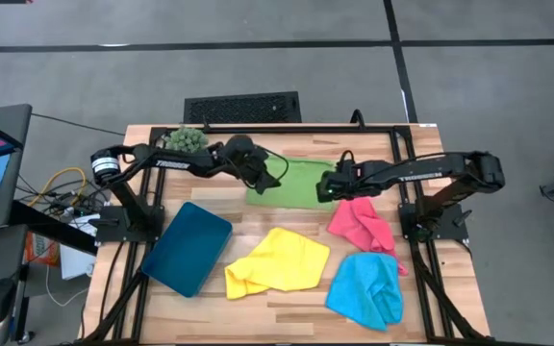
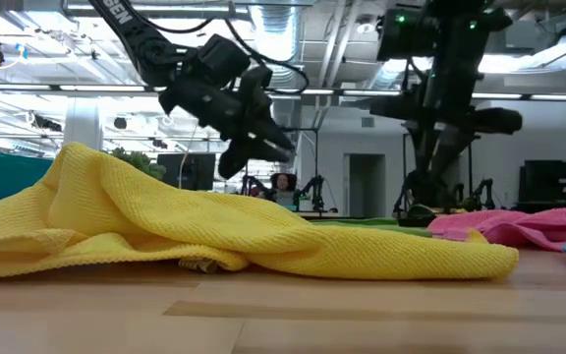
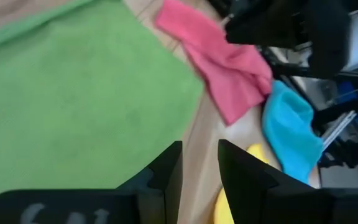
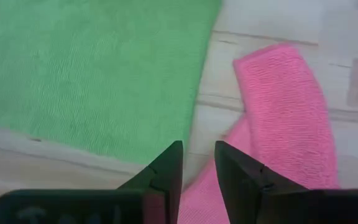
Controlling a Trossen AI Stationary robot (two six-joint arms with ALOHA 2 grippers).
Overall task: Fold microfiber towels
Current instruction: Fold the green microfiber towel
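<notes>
On the table (image 1: 258, 322), the spread towel (image 1: 296, 183) lies flat at the middle of the back half, and every other thing is placed from it. The plant ball (image 1: 185, 140) sits behind it to the left near the back edge, the tray (image 1: 187, 248) lies in front of it to the left and well apart, and the bunched towel (image 1: 277, 261) lies straight in front, just right of the tray. The rumpled towel (image 1: 362, 223) lies just beside its front right corner without touching it, and the last towel (image 1: 366, 288) lies farther forward to the right, touching the rumpled towel's front edge.
</notes>
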